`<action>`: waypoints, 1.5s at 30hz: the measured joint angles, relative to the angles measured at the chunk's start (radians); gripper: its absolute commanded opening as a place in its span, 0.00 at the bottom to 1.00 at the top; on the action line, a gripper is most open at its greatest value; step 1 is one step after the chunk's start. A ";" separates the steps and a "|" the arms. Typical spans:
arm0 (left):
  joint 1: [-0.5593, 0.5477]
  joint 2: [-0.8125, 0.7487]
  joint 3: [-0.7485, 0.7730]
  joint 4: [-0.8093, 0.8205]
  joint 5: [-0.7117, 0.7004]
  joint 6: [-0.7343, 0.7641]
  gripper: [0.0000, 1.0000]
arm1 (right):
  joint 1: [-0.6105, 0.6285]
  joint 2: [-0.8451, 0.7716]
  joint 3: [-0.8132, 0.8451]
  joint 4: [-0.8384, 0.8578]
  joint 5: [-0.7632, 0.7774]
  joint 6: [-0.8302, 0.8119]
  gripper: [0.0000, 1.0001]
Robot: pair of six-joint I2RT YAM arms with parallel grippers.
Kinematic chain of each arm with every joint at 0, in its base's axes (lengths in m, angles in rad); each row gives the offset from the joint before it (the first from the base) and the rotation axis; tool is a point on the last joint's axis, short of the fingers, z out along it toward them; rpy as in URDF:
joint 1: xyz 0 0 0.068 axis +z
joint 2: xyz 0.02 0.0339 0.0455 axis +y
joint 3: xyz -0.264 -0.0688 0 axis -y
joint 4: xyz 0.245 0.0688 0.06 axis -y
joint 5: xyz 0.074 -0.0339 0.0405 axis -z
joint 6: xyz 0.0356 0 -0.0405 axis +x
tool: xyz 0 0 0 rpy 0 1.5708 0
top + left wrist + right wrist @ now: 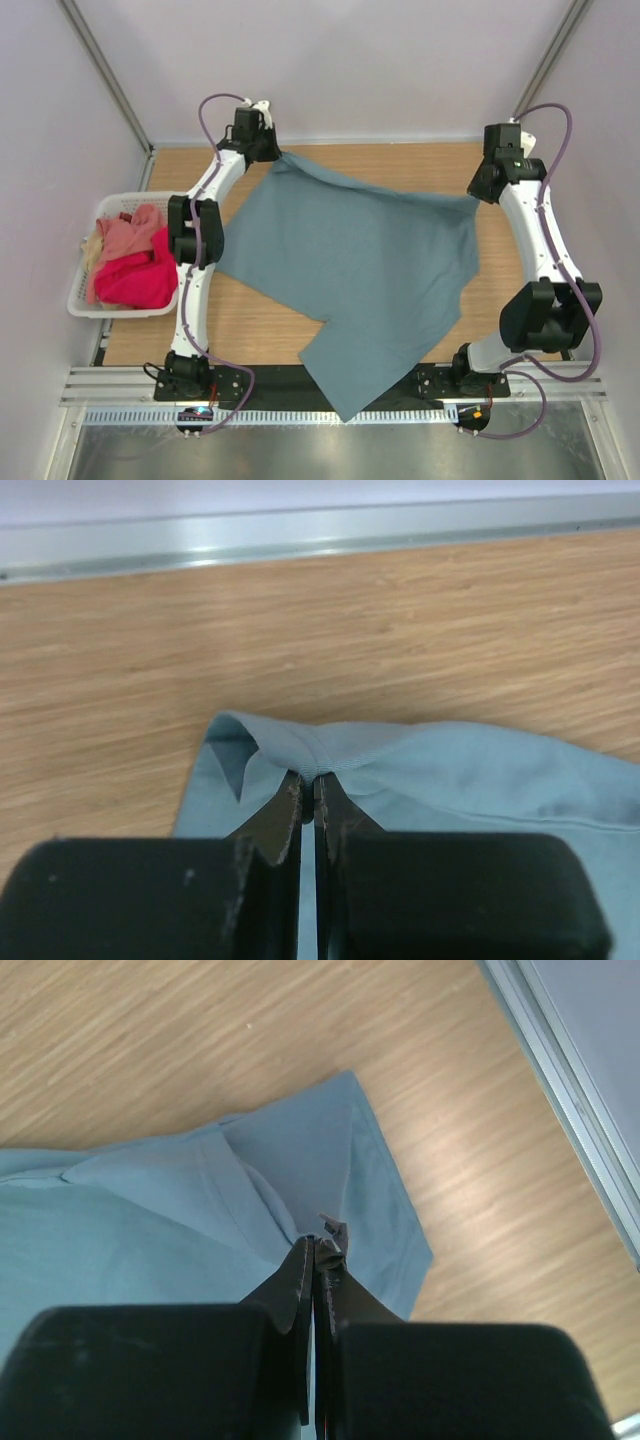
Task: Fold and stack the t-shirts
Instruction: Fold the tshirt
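A large grey-teal t-shirt (350, 265) lies spread across the wooden table, its lower corner hanging over the near edge. My left gripper (275, 153) is shut on the shirt's far left corner, pinching a hem (310, 770). My right gripper (478, 195) is shut on the shirt's far right corner (320, 1245), where a sleeve (370, 1200) folds below it. The cloth is stretched between the two grippers. Salmon pink (128, 235), crimson-pink (140, 278) and cream (92, 250) shirts lie bunched in the basket at left.
A white slotted basket (85, 300) stands at the table's left edge. A metal rail (300, 540) runs along the back wall. A rail (570, 1070) also borders the right side. Both arm bases sit at the near edge.
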 measured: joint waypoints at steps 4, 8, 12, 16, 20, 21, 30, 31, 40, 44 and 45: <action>-0.001 0.000 -0.041 -0.022 0.018 -0.004 0.00 | 0.000 -0.091 -0.039 -0.068 0.009 0.013 0.01; 0.000 -0.002 -0.084 -0.050 0.025 -0.003 0.00 | 0.000 -0.166 -0.101 -0.098 -0.016 0.027 0.01; -0.001 -0.007 -0.097 -0.094 0.016 0.005 0.00 | 0.000 -0.199 -0.188 -0.114 -0.068 0.039 0.01; 0.000 -0.031 -0.099 -0.141 -0.008 0.026 0.00 | 0.000 -0.212 -0.280 -0.129 -0.107 0.045 0.01; 0.000 -0.080 -0.106 -0.176 -0.025 0.050 0.00 | 0.000 -0.239 -0.334 -0.139 -0.134 0.045 0.01; 0.000 -0.098 -0.113 -0.177 -0.027 0.055 0.00 | 0.000 -0.248 -0.344 -0.141 -0.140 0.045 0.01; -0.001 -0.156 -0.129 -0.165 -0.054 0.092 0.00 | 0.005 -0.274 -0.387 -0.146 -0.176 0.045 0.01; -0.001 -0.155 -0.129 -0.167 -0.058 0.095 0.00 | 0.008 -0.275 -0.390 -0.148 -0.179 0.045 0.01; 0.000 -0.146 -0.174 -0.192 -0.129 0.132 0.00 | 0.077 -0.286 -0.423 -0.155 -0.212 0.062 0.01; -0.001 -0.139 -0.196 -0.219 -0.167 0.138 0.11 | 0.120 -0.294 -0.467 -0.154 -0.227 0.080 0.01; 0.000 -0.135 -0.196 -0.231 -0.177 0.138 0.13 | 0.121 -0.294 -0.478 -0.155 -0.230 0.083 0.01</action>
